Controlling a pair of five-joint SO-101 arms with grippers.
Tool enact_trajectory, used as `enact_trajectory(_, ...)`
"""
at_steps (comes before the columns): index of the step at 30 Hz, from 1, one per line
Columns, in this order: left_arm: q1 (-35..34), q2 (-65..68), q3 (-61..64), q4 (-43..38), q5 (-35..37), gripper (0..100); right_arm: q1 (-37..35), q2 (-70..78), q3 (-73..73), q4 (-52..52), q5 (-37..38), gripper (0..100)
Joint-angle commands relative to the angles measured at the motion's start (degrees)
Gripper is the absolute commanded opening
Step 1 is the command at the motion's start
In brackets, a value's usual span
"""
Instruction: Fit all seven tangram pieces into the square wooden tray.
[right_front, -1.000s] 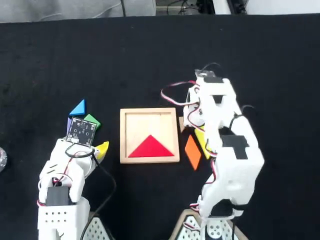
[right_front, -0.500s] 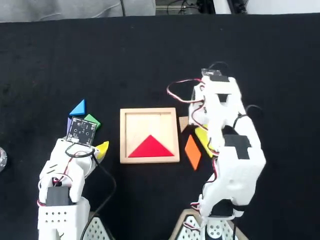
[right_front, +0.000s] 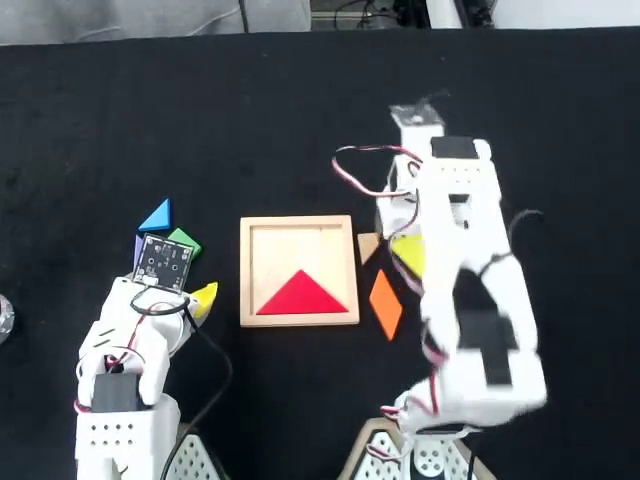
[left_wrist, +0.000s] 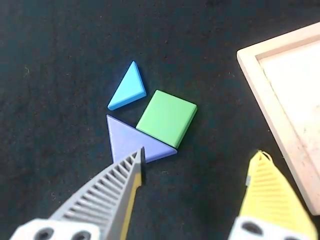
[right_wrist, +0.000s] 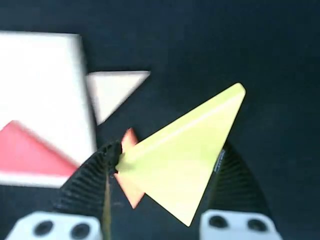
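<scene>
The square wooden tray (right_front: 247, 270) lies mid-table with a red triangle (right_front: 300, 295) inside, against its near wall. My right gripper (right_wrist: 167, 160) is shut on a large yellow triangle (right_wrist: 187, 160), held in the air just right of the tray, where the high view shows the yellow triangle (right_front: 408, 250) under the arm. Below it lie a tan triangle (right_front: 368, 246) and an orange parallelogram (right_front: 385, 303). My left gripper (left_wrist: 197, 165) is open, hovering by a purple triangle (left_wrist: 125, 140), a green square (left_wrist: 166, 117) and a blue triangle (left_wrist: 127, 87) left of the tray.
The tray's rim (left_wrist: 270, 100) runs close beside my left gripper's yellow finger (left_wrist: 265, 185). Black cloth covers the table, with open room across its far half. Both arm bases stand at the near edge.
My right arm has risen and swung toward the far side, carrying the yellow triangle up with it. The left arm has stayed still.
</scene>
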Motion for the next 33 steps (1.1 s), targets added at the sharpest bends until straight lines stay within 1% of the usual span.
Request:
enact_trajectory(1,-0.48,-0.53,1.01,0.00,-0.35,33,-3.96,-12.79,-1.27,1.67,5.98,14.8)
enact_trajectory(4,-0.57,-0.53,1.01,0.00,-0.35,33,-6.42,-16.04,-1.36,1.67,6.33,14.9)
enact_trajectory(7,-0.66,-0.53,1.01,-0.09,-0.35,33,-10.55,-15.16,-1.36,1.67,6.95,14.9)
enact_trajectory(11,-0.66,-0.53,1.01,-0.09,-0.35,33,-17.41,-12.44,-1.10,2.11,16.18,14.6)
enact_trajectory(16,-1.80,-0.62,1.01,-0.35,-0.35,33,-23.21,-11.47,-1.19,0.09,29.19,14.5)
enact_trajectory(18,-5.05,-0.62,1.01,-2.55,0.00,33,-25.23,-11.38,-0.57,-3.08,33.32,14.7)
enact_trajectory(20,-11.03,-0.62,1.01,-4.22,1.14,33,-27.34,-11.38,0.84,-6.42,35.96,14.9)
enact_trajectory(23,-19.56,-0.62,1.01,-5.98,6.77,33,-29.45,-11.30,1.63,-7.91,39.30,14.9)
enact_trajectory(25,-22.73,-0.62,1.01,-6.42,8.79,33,-29.71,-10.59,1.63,-8.00,41.23,14.9)
enact_trajectory(27,-24.31,-0.62,1.01,-6.15,9.05,33,-29.63,-9.27,1.45,-7.74,44.04,14.9)
enact_trajectory(28,-24.84,-0.62,1.01,-5.98,9.05,33,-29.63,-8.57,1.54,-7.74,46.68,14.9)
enact_trajectory(30,-26.51,-0.53,1.01,-4.48,8.97,33,-29.54,-7.08,1.54,-6.51,54.33,14.6)
enact_trajectory(33,-28.35,-0.53,1.01,-2.20,8.79,33,-29.63,-5.49,0.66,-2.46,68.92,14.5)
